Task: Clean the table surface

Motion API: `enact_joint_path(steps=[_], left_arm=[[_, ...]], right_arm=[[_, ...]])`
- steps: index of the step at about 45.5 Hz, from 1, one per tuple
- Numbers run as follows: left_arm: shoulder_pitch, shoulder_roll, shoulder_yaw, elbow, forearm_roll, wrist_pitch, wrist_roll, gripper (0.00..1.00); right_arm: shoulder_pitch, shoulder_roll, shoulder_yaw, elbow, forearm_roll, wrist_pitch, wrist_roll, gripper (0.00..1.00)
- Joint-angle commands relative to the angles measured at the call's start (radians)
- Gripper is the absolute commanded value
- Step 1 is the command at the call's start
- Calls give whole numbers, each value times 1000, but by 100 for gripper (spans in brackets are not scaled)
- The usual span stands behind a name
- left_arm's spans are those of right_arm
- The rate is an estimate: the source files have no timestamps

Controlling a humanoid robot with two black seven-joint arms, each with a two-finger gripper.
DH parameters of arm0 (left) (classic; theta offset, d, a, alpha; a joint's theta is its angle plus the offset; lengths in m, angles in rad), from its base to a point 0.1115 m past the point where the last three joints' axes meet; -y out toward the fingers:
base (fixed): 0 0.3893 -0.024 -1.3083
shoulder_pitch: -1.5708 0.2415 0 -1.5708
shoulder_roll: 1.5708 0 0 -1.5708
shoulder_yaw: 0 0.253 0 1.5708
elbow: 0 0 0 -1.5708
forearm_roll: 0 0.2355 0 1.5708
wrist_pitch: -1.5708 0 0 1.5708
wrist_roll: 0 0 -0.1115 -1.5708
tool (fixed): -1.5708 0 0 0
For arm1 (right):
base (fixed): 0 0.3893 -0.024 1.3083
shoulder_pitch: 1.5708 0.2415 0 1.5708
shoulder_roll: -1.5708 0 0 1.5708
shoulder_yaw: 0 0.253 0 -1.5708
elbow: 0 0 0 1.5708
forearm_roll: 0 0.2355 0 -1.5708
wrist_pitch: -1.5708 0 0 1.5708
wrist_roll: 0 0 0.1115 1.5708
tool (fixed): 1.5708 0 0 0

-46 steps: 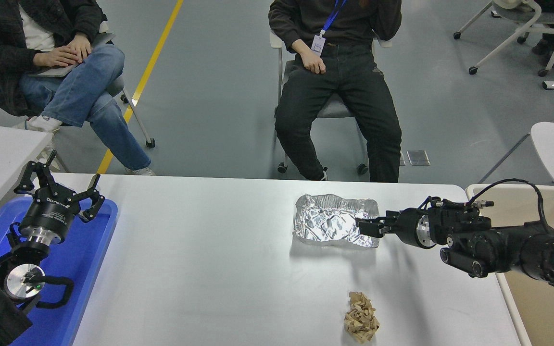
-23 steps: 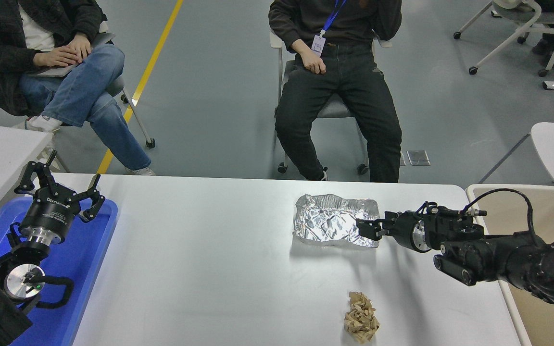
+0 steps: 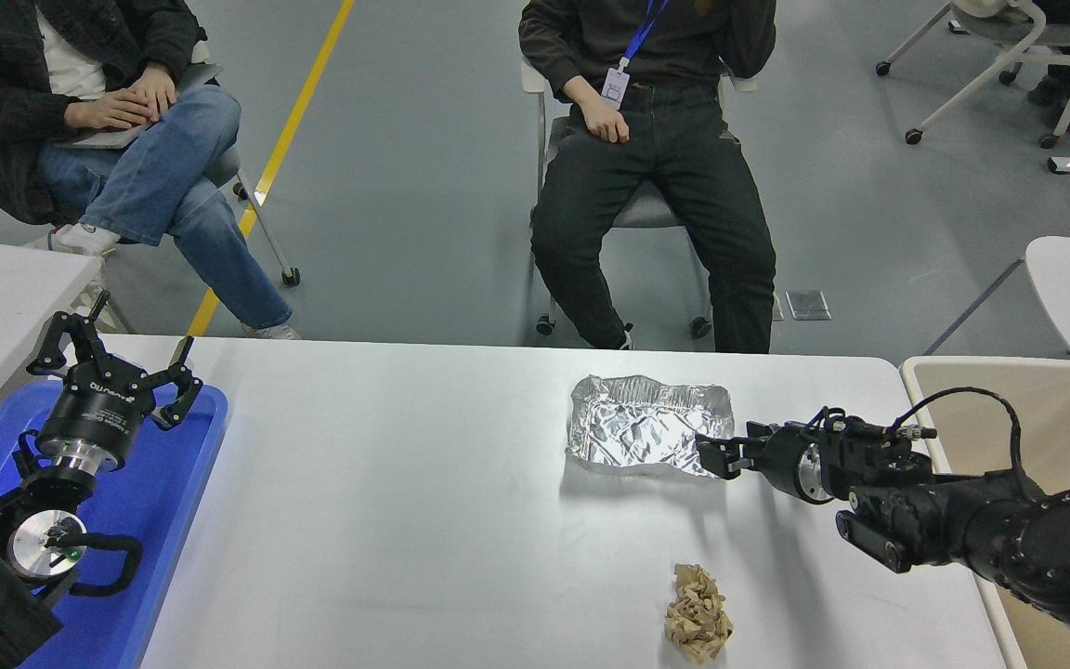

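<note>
The table surface (image 3: 386, 502) fills the lower half of the view, wide and white, with its far edge running across at about mid-height. Two bits of rubbish lie on its right half. At 12 o'clock from the table's middle two people sit on chairs, one with an arm raised, well apart from the work.

At 3 o'clock stands a beige bin (image 3: 1055, 409), just beside the table's right edge. At 9 o'clock a blue tray (image 3: 154, 502) sits with the left gripper (image 3: 112, 367) parked over it, its fingers spread open.

The right gripper (image 3: 710, 452) reaches in from 4 o'clock. Over the last second its arm has dropped lower and swung a little toward the near side, while the tip has stayed at the right-hand rim of the foil tray (image 3: 651, 426), sliding toward that rim's near corner. The jaws look nearly closed at the foil edge, but whether they actually pinch it I cannot tell. The foil tray itself has not shifted.

At 6 o'clock from the foil tray, near the table's front edge, lies a crumpled brown paper ball (image 3: 698, 613), untouched.

I judge the grasp on the foil is only now being settled, so clearing has barely begun: both pieces remain on the table.
</note>
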Motion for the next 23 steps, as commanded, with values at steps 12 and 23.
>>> enact_joint_path(steps=[12,23], left_arm=[[0,-1,0,0,0,0,-1,100],[0,0,0,0,0,0,-1,100]], right_arm=[[-6,12,0,-23,7,21,7,0],[0,13,5,-23,13,25,9,0]])
